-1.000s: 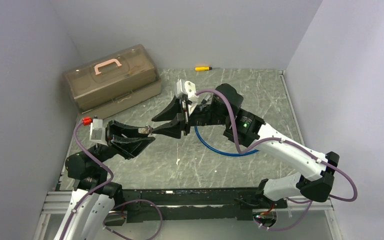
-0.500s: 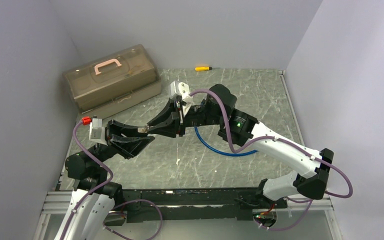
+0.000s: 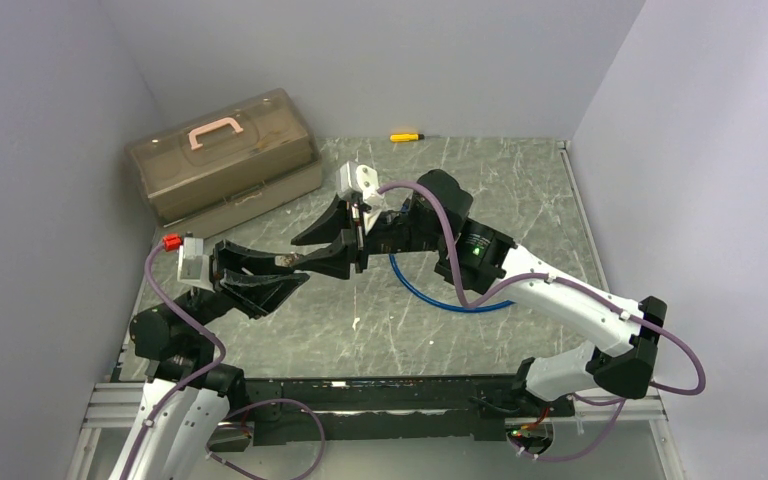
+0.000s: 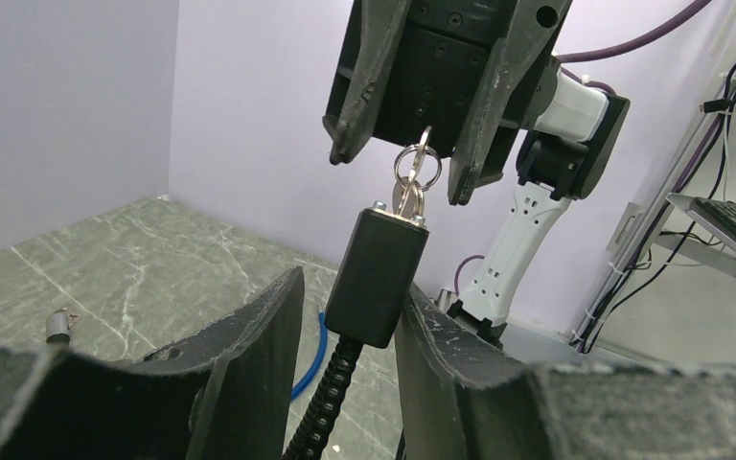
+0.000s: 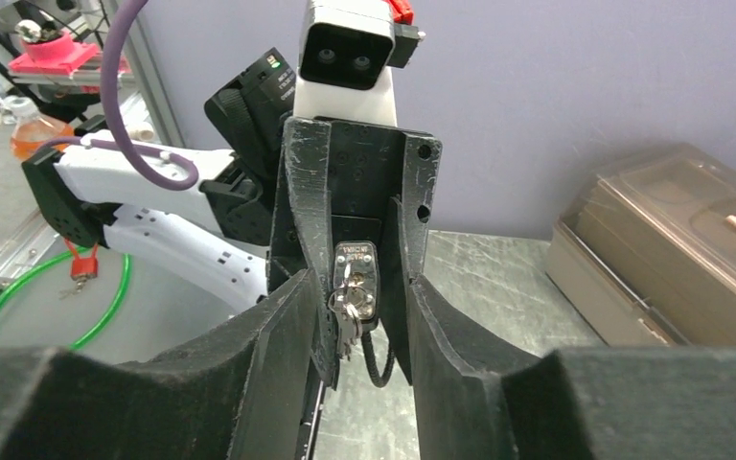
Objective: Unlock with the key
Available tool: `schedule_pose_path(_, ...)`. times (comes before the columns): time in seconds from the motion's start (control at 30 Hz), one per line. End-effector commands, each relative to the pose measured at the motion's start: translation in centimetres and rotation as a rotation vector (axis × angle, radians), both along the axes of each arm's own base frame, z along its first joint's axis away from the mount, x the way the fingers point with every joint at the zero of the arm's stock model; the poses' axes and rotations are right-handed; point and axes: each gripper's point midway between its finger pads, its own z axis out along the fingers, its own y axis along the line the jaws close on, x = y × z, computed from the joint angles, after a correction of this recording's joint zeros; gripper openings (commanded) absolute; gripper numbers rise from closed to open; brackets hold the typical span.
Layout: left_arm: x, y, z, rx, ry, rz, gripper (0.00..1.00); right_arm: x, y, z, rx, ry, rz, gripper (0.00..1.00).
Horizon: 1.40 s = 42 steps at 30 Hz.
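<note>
A black lock body (image 4: 376, 278) with a ribbed black cable hangs in the air, my left gripper (image 4: 353, 287) shut on it. A silver key (image 4: 409, 201) on a ring (image 4: 417, 172) sticks out of the lock's end. My right gripper (image 4: 404, 168) faces it level from the right with its fingers (image 4: 359, 86) spread, the ring between the tips and clear of both. In the right wrist view the lock (image 5: 356, 278) and its hanging keys (image 5: 345, 321) sit between my open right gripper (image 5: 362, 283). From above, the two grippers (image 3: 298, 253) meet tip to tip over the table's left middle.
A brown toolbox (image 3: 222, 155) with a pink handle stands at the back left. A yellow screwdriver (image 3: 406, 136) lies by the back wall. A blue cable loop (image 3: 440, 298) rests on the grey table (image 3: 520, 190) under the right arm.
The right arm moved left up to the lock. Its fingers narrowed around the key half a second ago and now stand apart again. The left arm has held still.
</note>
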Motion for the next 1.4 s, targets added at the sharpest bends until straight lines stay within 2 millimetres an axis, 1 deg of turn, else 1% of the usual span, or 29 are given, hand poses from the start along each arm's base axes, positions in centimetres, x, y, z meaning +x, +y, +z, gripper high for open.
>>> schedule_pose_path(0.0,-1.0,0.4,2.2,-0.034,-0.068,0.008,0.0,0.2,-0.8,3.7,0.098,-0.073,-0.051,0.43)
schedule_pose_path(0.13,-1.0,0.4,2.2,-0.035,-0.068,0.009,0.0,0.6,-1.1,3.9,0.107,-0.073,-0.083,0.36)
schedule_pose_path(0.27,-1.1,0.4,2.3,-0.035,-0.068,0.007,0.0,0.6,-1.2,4.0,0.116,-0.102,-0.085,0.33)
schedule_pose_path(0.33,-1.1,0.4,2.3,-0.036,-0.071,0.007,0.0,0.5,-1.2,4.0,0.116,-0.103,-0.078,0.3)
schedule_pose_path(0.4,-1.1,0.4,2.3,-0.036,-0.072,0.007,0.0,0.3,-1.1,4.0,0.11,-0.106,-0.064,0.22)
schedule_pose_path(0.5,-1.1,0.4,2.3,-0.035,-0.071,0.007,0.0,0.0,-0.9,3.7,0.092,-0.104,-0.04,0.06)
schedule_pose_path(0.57,-1.2,0.4,2.3,-0.035,-0.073,0.007,0.0,-0.1,-0.7,3.6,0.083,-0.1,-0.03,0.0)
schedule_pose_path(0.83,-1.3,0.4,2.3,-0.027,-0.085,0.005,0.0,-0.1,-0.7,3.7,0.061,-0.107,-0.025,0.0)
schedule_pose_path(0.9,-1.4,0.4,2.3,-0.019,-0.092,0.005,0.0,-0.2,-0.6,3.5,0.025,-0.107,-0.013,0.13)
schedule_pose_path(0.93,-1.4,0.4,2.2,-0.014,-0.101,0.006,0.0,-0.1,-0.5,3.4,0.008,-0.099,-0.012,0.16)
schedule_pose_path(0.97,-1.4,0.3,2.1,-0.008,-0.106,0.005,0.0,0.0,-0.4,3.4,-0.001,-0.096,-0.012,0.17)
schedule_pose_path(1.03,-1.5,0.3,2.0,0.007,-0.125,0.005,0.0,0.2,-0.1,3.2,-0.021,-0.082,-0.016,0.17)
schedule_pose_path(1.1,-1.6,0.3,2.1,0.02,-0.143,0.007,0.0,0.3,0.2,2.8,-0.043,-0.077,-0.011,0.15)
schedule_pose_path(1.3,-1.8,0.3,2.3,0.019,-0.151,0.007,0.0,0.4,0.4,1.9,-0.087,-0.054,-0.013,0.12)
schedule_pose_path(1.33,-1.8,0.3,2.4,0.018,-0.149,0.007,0.0,0.4,0.3,1.8,-0.088,-0.047,-0.016,0.13)
schedule_pose_path(1.37,-1.7,0.3,2.3,0.016,-0.145,0.008,0.0,0.4,0.1,1.7,-0.085,-0.043,-0.023,0.18)
